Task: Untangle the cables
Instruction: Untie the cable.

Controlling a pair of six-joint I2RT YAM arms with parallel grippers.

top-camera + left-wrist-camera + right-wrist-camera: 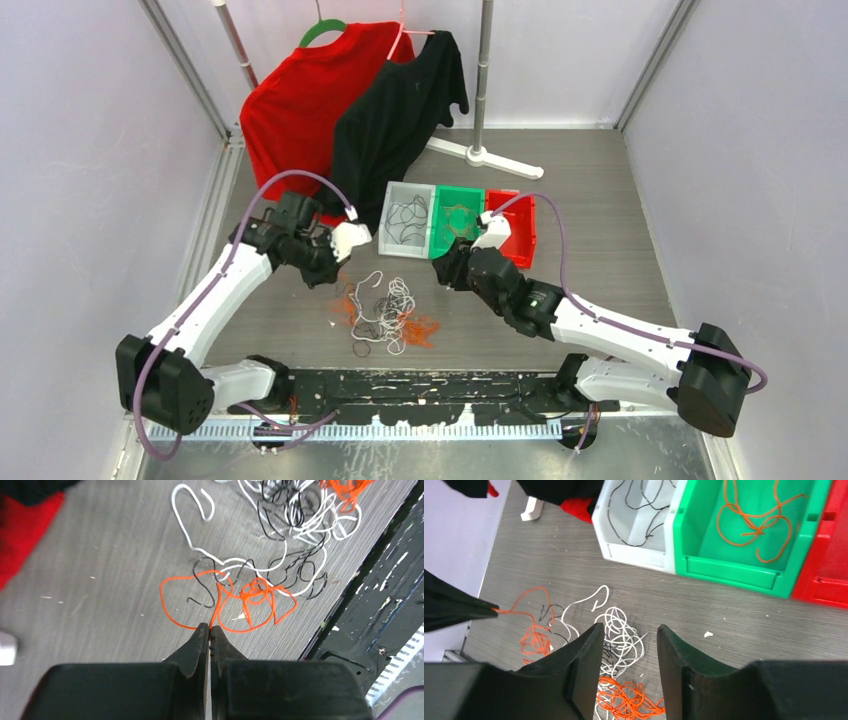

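A tangle of white, black and orange cables (385, 315) lies on the grey table between the arms. My left gripper (325, 272) is at the tangle's left edge. In the left wrist view it (210, 626) is shut on a strand of the orange cable (255, 592), which runs into the white and black loops (295, 520). My right gripper (445, 270) is open and empty above the tangle's right side. In the right wrist view it (628, 628) hangs over white loops (621, 617) and an orange bunch (629, 697).
Three bins stand behind the tangle. The white bin (392, 205) holds black cables, the green bin (460, 190) holds an orange cable, and the red bin (525, 240) is rightmost. A red shirt (290, 110) and a black shirt (400, 110) hang behind. A black rail (430, 390) runs along the near edge.
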